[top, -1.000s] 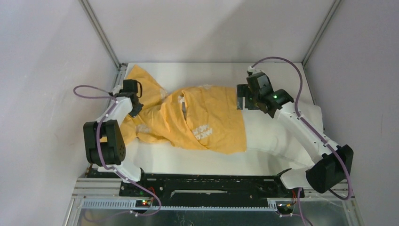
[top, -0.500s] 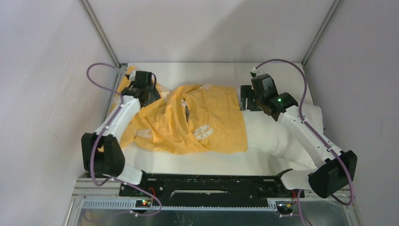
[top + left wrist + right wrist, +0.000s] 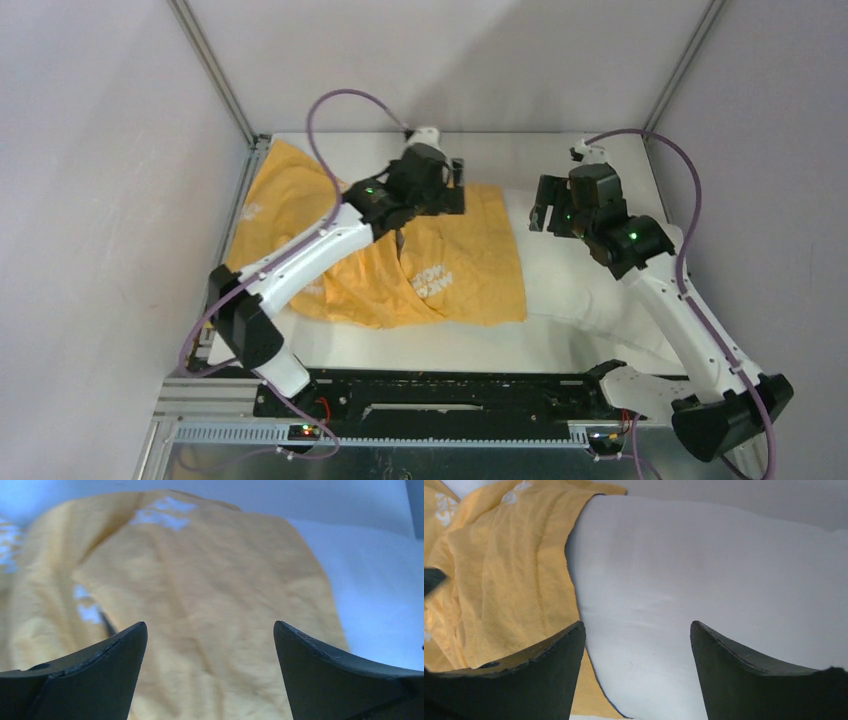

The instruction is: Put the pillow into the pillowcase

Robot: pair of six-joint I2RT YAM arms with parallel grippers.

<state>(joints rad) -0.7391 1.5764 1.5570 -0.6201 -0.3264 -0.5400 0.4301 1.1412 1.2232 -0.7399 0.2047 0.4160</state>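
- At the far left, the pillowcase (image 3: 300, 215) lies limp and creased on the tabletop (image 3: 480, 150), orange-yellow face up with white lettering. That end looks flat, so I judge no filling has reached it.
- Toward the middle the cloth bunches into folds (I cannot tell which fold is the true mouth).
- My left claw (image 3: 455, 190) hovers over the far edge of the fabric. Its fingers are wide apart with nothing between them, and its own camera sees yellow cloth below, with white surface beyond and to the right of it.
- The pillowcase's right edge lies across the pillow (image 3: 590, 285) and covers its left part. I take it the pillow is partly sleeved there, though the pictures do not prove it.
- My right claw (image 3: 540, 215) hangs above the bare white pillow, just beside that cloth edge. It is also spread apart and grips nothing.
- At the right, a good part of the pillow is uncovered.
- My reckoning is that the job is partway done. The case has yet to be drawn over the bare end, and the pillow seated into the slack left end.
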